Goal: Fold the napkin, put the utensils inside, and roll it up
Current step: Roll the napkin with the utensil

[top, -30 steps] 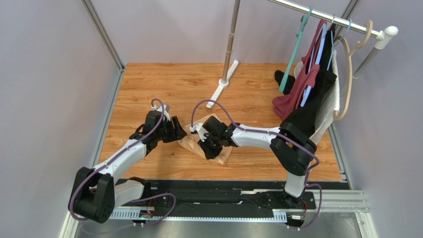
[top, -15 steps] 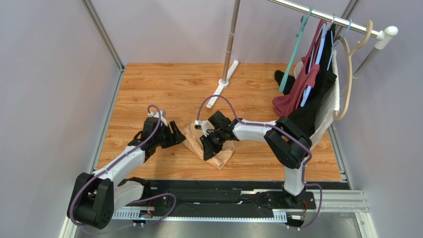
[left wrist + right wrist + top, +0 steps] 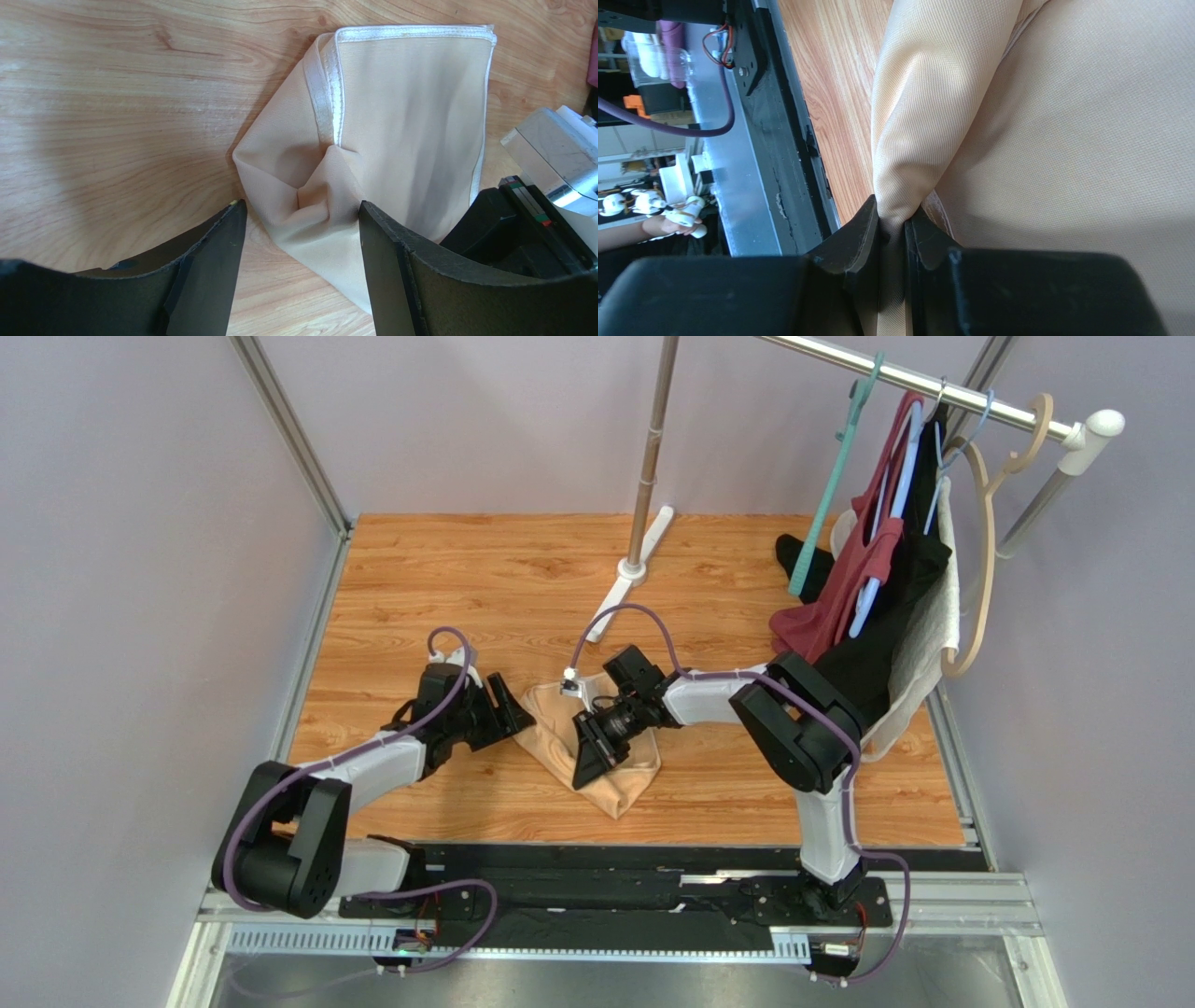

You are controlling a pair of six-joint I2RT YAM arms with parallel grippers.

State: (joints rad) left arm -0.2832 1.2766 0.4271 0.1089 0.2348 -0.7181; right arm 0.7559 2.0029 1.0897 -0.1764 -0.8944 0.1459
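The soft peach-tan fabric napkin (image 3: 617, 781) lies folded and rumpled (hemmed edges stacked), just 6 o'clock of the wooden table (image 3: 463, 574) centre.

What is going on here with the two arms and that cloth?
Two robot arms are working on a peach napkin that lies folded and rumpled on the wooden table. The right gripper has its jaws pinched on a fold of the fabric. The left gripper is open, its jaws either side of a bunched corner, not gripping it.

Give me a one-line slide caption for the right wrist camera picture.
Right claw shut on a pinched fold of the peach napkin, wood table alongside.
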